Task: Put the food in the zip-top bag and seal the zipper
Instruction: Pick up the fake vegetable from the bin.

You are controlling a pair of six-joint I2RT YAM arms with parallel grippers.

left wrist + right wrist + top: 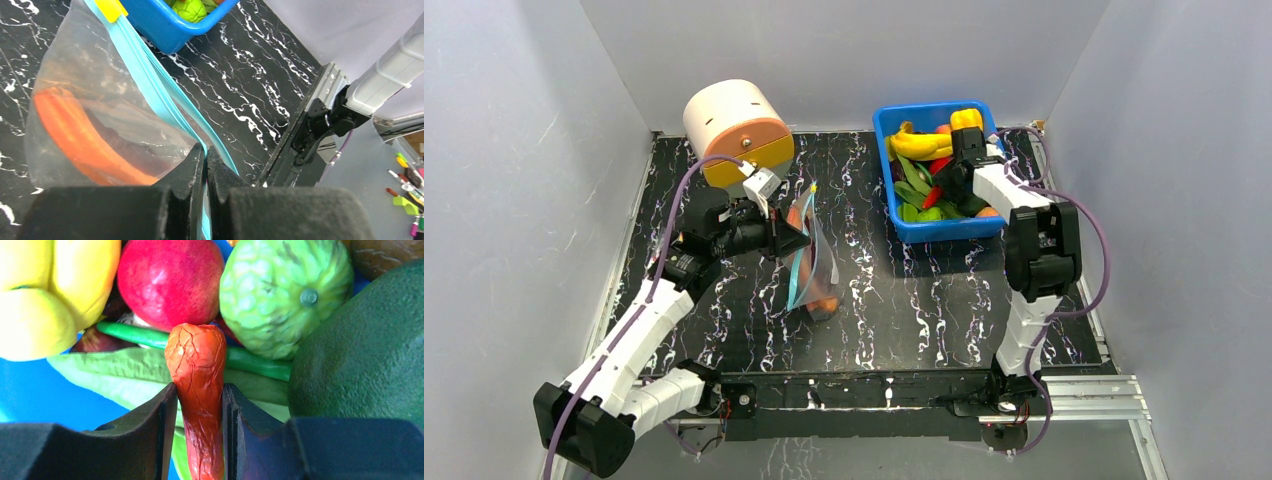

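Two arms work over black marbled desk [864,300]: left jaws are clamped shut on the zip-top bag [812,262] at its edge beside the teal zipper [150,82]. The bag is held upright at left-centre, orange food [65,132] inside. The blue bin [944,232] back right holds more food. The right jaws are inside it, pressed against both sides of a wrinkled orange-red piece [196,365].

wrinkled orange-red food [196,360]: lower end off frame bottom | dark green fruit [360,355]: cut at right edge | zip-top bag [100,75]: contents blurred
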